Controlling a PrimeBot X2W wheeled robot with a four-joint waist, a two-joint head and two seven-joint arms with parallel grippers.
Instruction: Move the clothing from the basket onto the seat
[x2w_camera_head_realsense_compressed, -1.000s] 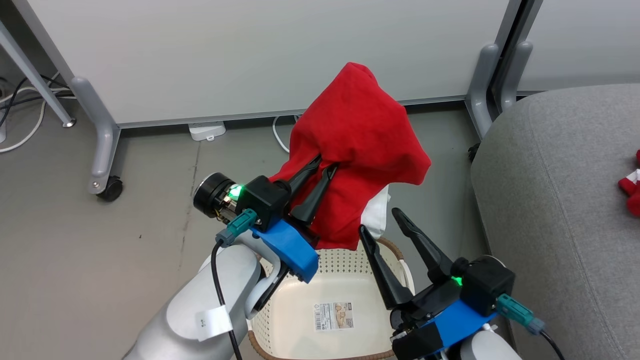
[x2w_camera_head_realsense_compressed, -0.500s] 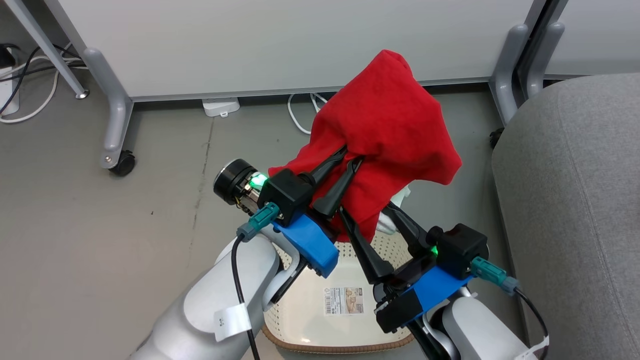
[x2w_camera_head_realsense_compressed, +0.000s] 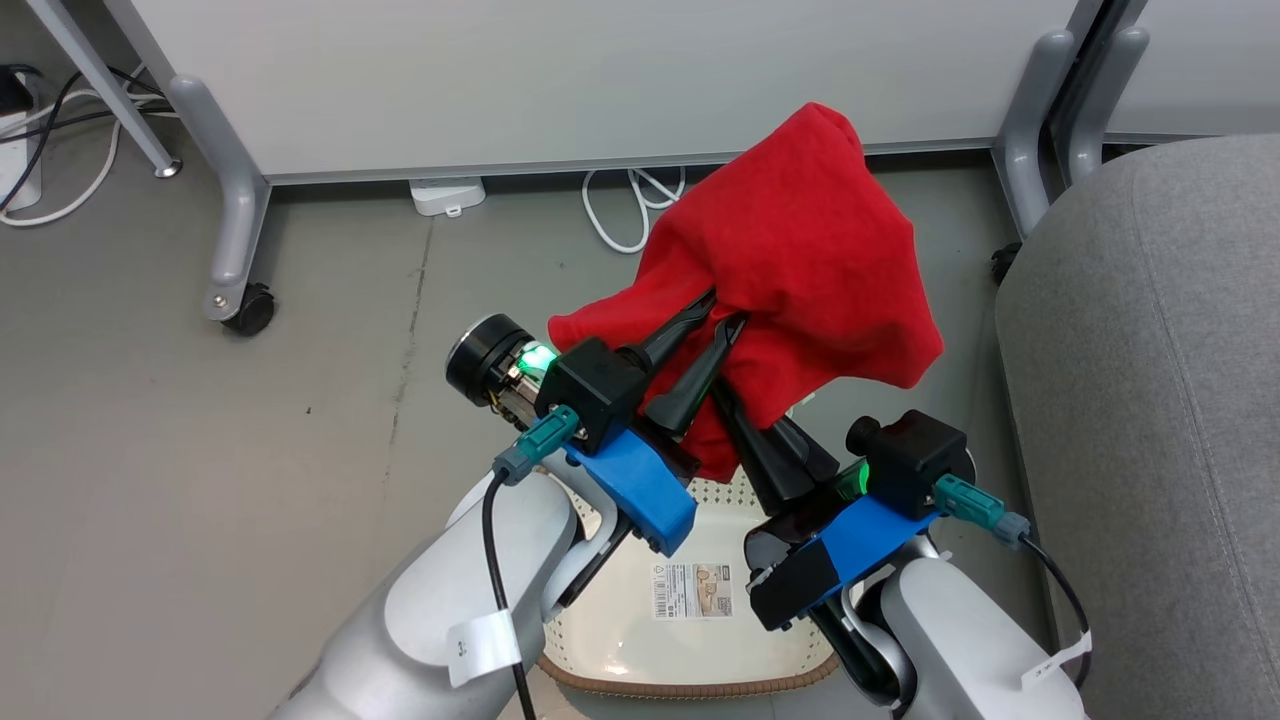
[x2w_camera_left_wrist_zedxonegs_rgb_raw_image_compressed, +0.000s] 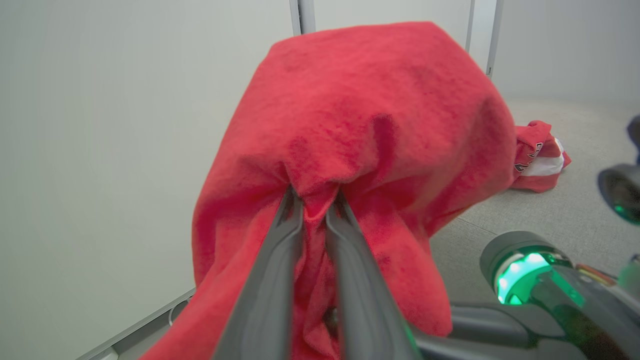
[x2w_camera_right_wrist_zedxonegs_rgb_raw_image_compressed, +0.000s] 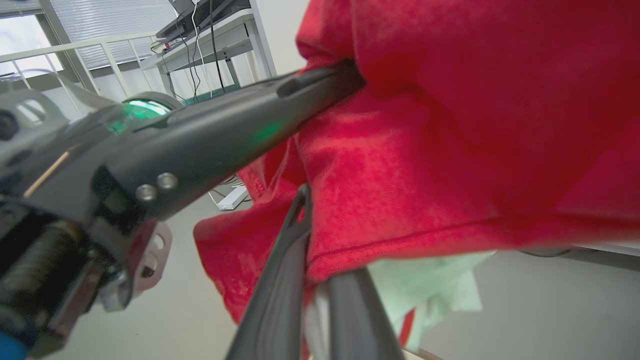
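Clothing (x2w_camera_head_realsense_compressed: 800, 240): plain red, soft folds

My right gripper (x2w_camera_head_realsense_compressed: 748, 432) has swung toward eleven o'clock beneath the red garment (x2w_camera_head_realsense_compressed: 800, 250), its open jaws now closed on the hem.

- You'll find the red garment (x2w_camera_head_realsense_compressed: 800, 250) at centre frame in the head view: plain, solid red, with no stripe or lettering on the side facing you.
- Under its hem, low in the right wrist view, a white cloth (x2w_camera_right_wrist_zedxonegs_rgb_raw_image_compressed: 430, 292) carries a faint green tint.
- At the right of the left wrist view, a small piece (x2w_camera_left_wrist_zedxonegs_rgb_raw_image_compressed: 537, 162) is red with a white band.
- The basket (x2w_camera_head_realsense_compressed: 740, 650) is cream, dotted with perforations, with a brown rim.
- The seat (x2w_camera_head_realsense_compressed: 1150, 350) is plain grey.
- The left gripper (x2w_camera_head_realsense_compressed: 722, 312) and right gripper (x2w_camera_head_realsense_compressed: 745, 420) have black fingers, blue mounts and green lights.
- The floor (x2w_camera_head_realsense_compressed: 200, 480) is grey.
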